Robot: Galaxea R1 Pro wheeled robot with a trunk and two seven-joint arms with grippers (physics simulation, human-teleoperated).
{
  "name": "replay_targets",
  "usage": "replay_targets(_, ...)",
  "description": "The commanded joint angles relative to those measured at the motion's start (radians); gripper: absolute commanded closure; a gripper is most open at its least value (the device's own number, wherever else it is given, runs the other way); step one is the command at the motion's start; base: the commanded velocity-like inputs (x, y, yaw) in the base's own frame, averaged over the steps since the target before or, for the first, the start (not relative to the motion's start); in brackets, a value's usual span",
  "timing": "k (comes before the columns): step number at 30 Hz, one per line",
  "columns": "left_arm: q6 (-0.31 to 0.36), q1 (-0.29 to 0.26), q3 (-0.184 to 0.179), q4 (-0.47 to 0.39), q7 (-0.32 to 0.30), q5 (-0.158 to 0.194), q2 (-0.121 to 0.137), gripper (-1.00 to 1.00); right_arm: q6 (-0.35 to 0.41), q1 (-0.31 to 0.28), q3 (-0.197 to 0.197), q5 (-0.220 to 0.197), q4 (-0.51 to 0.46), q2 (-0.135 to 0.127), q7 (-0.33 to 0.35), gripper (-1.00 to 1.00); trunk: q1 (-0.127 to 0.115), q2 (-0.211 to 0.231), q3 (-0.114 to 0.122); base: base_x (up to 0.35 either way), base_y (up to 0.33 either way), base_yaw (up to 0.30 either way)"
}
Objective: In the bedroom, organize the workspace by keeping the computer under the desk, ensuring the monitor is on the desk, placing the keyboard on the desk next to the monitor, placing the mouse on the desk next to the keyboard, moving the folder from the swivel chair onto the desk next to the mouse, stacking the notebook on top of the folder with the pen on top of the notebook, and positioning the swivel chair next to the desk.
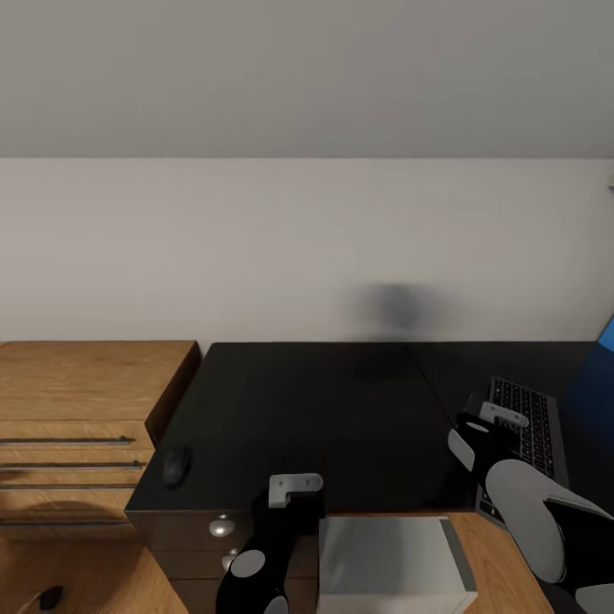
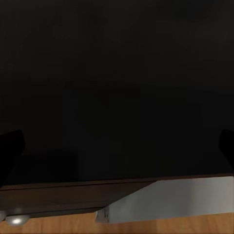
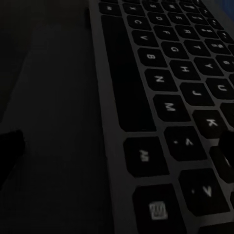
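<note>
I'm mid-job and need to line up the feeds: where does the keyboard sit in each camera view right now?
Head view: keyboard at the right edge, lying on the black desk, beside the right gripper.
Left wrist view: I see desk surface and a white box below its front edge, no keys.
Right wrist view: keyboard close up, keys running across the frame.
Shared landmark: the black desk top.
</note>
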Motion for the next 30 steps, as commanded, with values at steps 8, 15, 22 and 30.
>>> replay_targets(8, 0.002, -0.001, 0.000, -0.001, 0.010, 0.010, 0.000, -1.00, -0.005, 0.000, -0.006, -0.019, 0.048, 0.000, 0.001, -1.00, 0.000, 0.000, -0.006, 0.000, 0.000, 0.000)
replay_targets(15, 0.001, -0.001, 0.000, -0.001, 0.010, 0.010, 0.000, -1.00, -0.005, 0.000, -0.006, -0.019, 0.049, 0.000, 0.001, -1.00, 0.000, 0.000, -0.006, 0.000, 0.000, 0.000)
replay_targets(22, 0.001, -0.001, 0.000, -0.001, 0.010, 0.010, 0.000, -1.00, -0.004, 0.000, -0.006, -0.019, 0.049, 0.000, 0.001, -1.00, 0.000, 0.000, -0.007, 0.000, 0.000, 0.000)
replay_targets(30, 0.001, -0.001, 0.000, -0.001, 0.010, 0.010, 0.000, -1.00, -0.003, 0.000, -0.006, -0.019, 0.049, 0.000, 0.001, -1.00, 0.000, 0.000, -0.007, 0.000, 0.000, 0.000)
